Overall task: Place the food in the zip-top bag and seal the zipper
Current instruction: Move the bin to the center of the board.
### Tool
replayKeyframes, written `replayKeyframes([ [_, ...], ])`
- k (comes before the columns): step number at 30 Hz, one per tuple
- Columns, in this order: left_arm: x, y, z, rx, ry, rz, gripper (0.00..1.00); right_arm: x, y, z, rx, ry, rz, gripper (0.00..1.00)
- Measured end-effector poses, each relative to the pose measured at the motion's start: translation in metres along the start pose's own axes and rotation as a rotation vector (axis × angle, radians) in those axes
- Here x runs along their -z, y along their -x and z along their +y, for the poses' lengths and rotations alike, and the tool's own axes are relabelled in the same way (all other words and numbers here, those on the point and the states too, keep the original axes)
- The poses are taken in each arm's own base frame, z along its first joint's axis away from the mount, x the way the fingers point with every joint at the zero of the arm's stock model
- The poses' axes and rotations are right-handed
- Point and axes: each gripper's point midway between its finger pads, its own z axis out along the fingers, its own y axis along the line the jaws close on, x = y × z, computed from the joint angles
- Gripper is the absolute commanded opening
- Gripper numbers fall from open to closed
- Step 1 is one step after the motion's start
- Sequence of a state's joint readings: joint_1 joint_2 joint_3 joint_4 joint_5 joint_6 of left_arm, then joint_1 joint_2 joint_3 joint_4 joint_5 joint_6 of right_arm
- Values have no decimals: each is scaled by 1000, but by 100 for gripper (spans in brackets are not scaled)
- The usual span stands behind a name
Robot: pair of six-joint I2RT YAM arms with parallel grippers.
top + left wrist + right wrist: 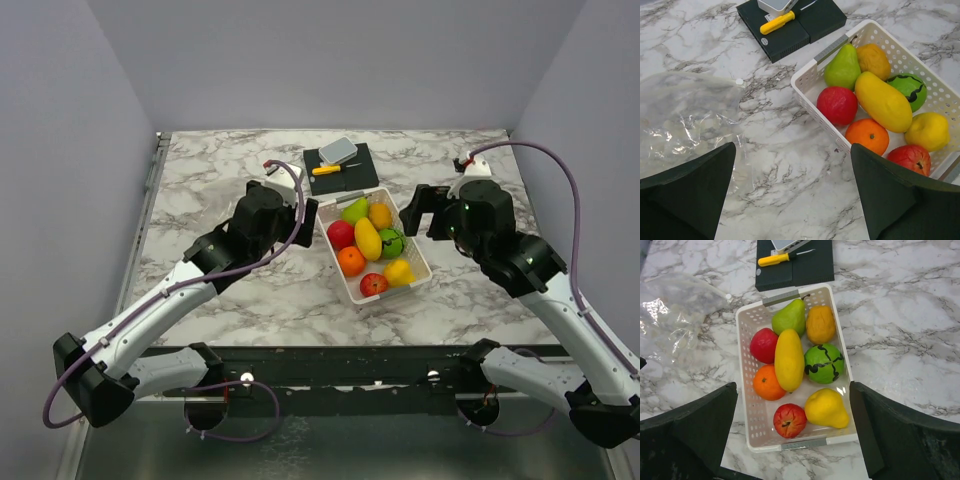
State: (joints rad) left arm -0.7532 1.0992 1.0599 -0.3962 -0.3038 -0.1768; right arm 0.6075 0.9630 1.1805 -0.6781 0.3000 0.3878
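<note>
The food, several glossy toy fruits point(368, 240), lies in a white slatted basket point(335, 262) at the table's middle: a green pear point(790, 316), a long yellow fruit point(789, 360), an orange point(766, 382), a red apple point(789, 420) and others. The clear zip-top bag point(685, 120) lies flat and crumpled left of the basket, its zipper point(715, 75) a pale strip on the far edge. My left gripper point(303, 215) hovers open between bag and basket point(810, 102). My right gripper point(425, 210) hovers open right of the basket, empty.
A black pad point(340, 168) at the back carries a yellow-handled screwdriver point(327, 169) and a grey block point(338, 150). Grey walls close in the marble table point(470, 300) on three sides.
</note>
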Motion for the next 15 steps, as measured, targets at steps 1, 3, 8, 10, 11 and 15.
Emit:
replayKeyframes([
  [1, 1, 1, 1, 0, 3, 1, 99, 1, 1, 1, -6, 4, -2, 100],
  [3, 4, 3, 3, 0, 14, 2, 99, 2, 4, 3, -16, 11, -7, 100],
  [8, 15, -1, 12, 2, 47, 15, 99, 3, 5, 9, -28, 40, 0, 100],
  [10, 19, -1, 15, 8, 57, 14, 99, 3, 6, 13, -29, 55, 1, 100],
  [11, 22, -1, 17, 10, 61, 14, 99, 3, 6, 14, -29, 62, 3, 100],
  [15, 29, -4, 21, 20, 73, 9, 99, 2, 5, 21, -25, 94, 20, 99],
])
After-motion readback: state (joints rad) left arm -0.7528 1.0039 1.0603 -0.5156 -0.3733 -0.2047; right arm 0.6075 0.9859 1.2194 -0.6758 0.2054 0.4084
